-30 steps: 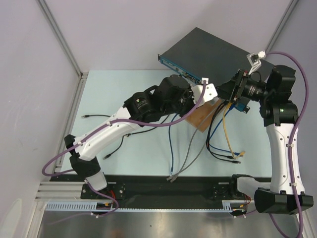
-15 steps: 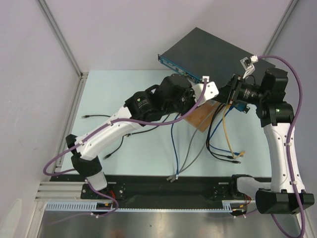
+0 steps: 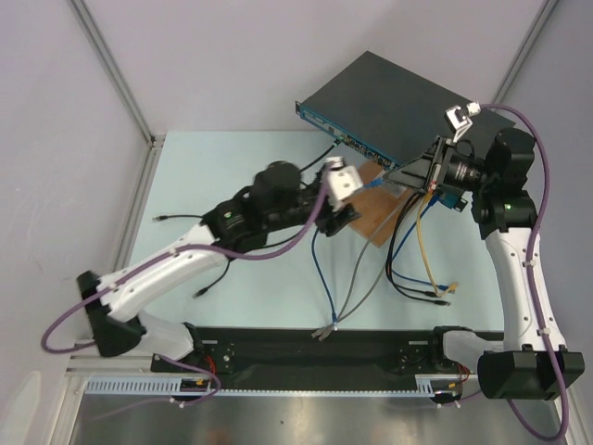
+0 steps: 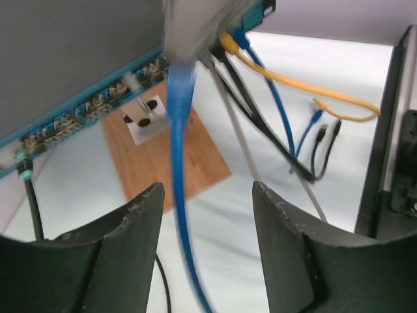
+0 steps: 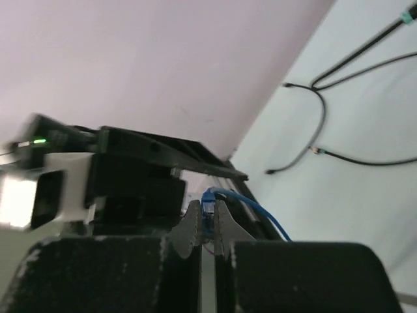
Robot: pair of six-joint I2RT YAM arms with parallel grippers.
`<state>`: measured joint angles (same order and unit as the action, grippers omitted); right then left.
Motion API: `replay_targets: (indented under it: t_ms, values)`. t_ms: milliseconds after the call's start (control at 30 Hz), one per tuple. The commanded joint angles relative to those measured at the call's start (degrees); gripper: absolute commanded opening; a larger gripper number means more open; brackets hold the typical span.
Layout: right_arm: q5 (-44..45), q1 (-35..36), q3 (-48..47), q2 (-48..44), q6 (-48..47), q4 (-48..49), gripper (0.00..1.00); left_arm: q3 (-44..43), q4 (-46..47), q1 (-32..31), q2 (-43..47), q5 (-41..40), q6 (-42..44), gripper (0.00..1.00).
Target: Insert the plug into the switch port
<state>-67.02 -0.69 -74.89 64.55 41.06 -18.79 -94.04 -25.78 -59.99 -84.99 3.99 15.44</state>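
Observation:
The switch (image 3: 389, 97) is a flat black box with a blue front face, lying at the back of the table. Its row of ports (image 4: 98, 104) shows in the left wrist view. My right gripper (image 3: 397, 176) is just in front of that face, shut on the blue plug (image 5: 208, 207), which sits between its fingertips (image 5: 194, 225). The plug's blue cable (image 4: 179, 163) hangs down from there. My left gripper (image 4: 207, 189) is open, a little left of the right one and below the switch front. The cable runs loosely between its fingers and touches neither.
A brown wooden board (image 3: 375, 218) with a small metal bracket (image 4: 144, 117) lies under the switch front. Yellow (image 4: 293, 81), blue, black and grey cables leave the right end of the switch. A black cable with a green plug (image 4: 25, 171) sits in a port further left. Loose cables (image 3: 171, 218) lie on the table.
The right gripper moved left and closed on the blue plug. The left gripper opened, let the plug go and drew back to the lower left.

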Motion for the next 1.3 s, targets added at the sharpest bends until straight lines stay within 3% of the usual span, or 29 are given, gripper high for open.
replay_targets:
  t_ms: [0,67,200,333,633,967,1267]
  values:
    - [-7.1,-0.9,1.6,0.7,15.2,20.3,0.00,14.4,30.8,4.4,13.2,11.8,-2.5,0.63]
    - [-9.3,-1.2,2.2,1.4,21.0,24.1,0.00,20.2,34.5,4.7,17.0,12.3,-1.1,0.61]
    - [-10.1,-1.1,2.9,1.9,24.7,28.0,0.00,20.0,35.0,4.8,17.7,13.6,-0.7,0.51]
    - [-9.9,-1.1,5.1,2.2,31.8,35.6,0.00,20.1,36.6,4.7,17.3,15.5,0.4,0.48]
    - [-9.4,0.1,3.4,2.5,30.1,30.1,0.00,19.2,37.4,3.5,14.2,12.5,2.3,0.41]
    - [-9.1,0.3,3.0,2.9,29.1,26.7,0.00,16.7,35.3,1.6,10.6,9.0,6.5,0.41]
    - [-9.4,0.5,3.2,3.5,29.3,27.3,0.00,16.3,35.4,1.5,9.2,8.2,7.0,0.24]
